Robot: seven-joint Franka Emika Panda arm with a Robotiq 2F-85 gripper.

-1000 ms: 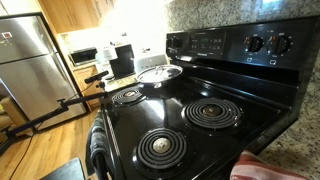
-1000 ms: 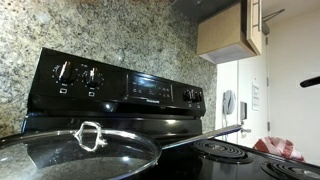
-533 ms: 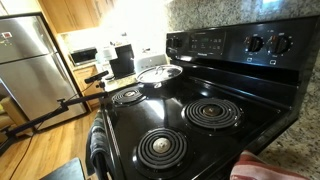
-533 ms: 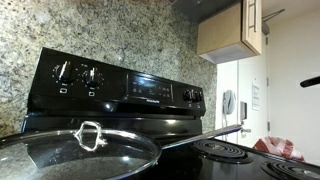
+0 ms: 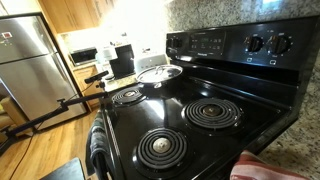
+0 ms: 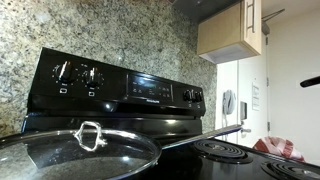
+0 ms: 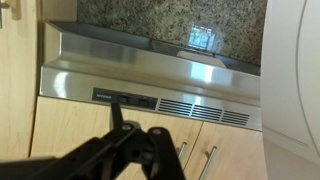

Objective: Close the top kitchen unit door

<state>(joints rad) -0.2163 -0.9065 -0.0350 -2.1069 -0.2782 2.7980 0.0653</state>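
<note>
In an exterior view the top kitchen unit [image 6: 226,36] hangs at the upper right, honey-brown, and its door [image 6: 254,24] shows nearly edge-on against the box front. In the wrist view, which appears upside down, two honey-brown wooden doors with bar handles [image 7: 207,160] lie flush next to the steel range hood [image 7: 150,75]. My gripper [image 7: 120,112] shows only in the wrist view, as black fingers meeting in one tip. It is close in front of the left-hand door [image 7: 85,125], looks shut, and holds nothing.
A black stove with coil burners [image 5: 175,125] fills both exterior views. A glass pan lid [image 6: 80,150] sits close to one camera. A steel fridge [image 5: 30,65] stands at the left. A granite backsplash [image 6: 110,35] is behind the stove. The white shape beside the hood is my own arm.
</note>
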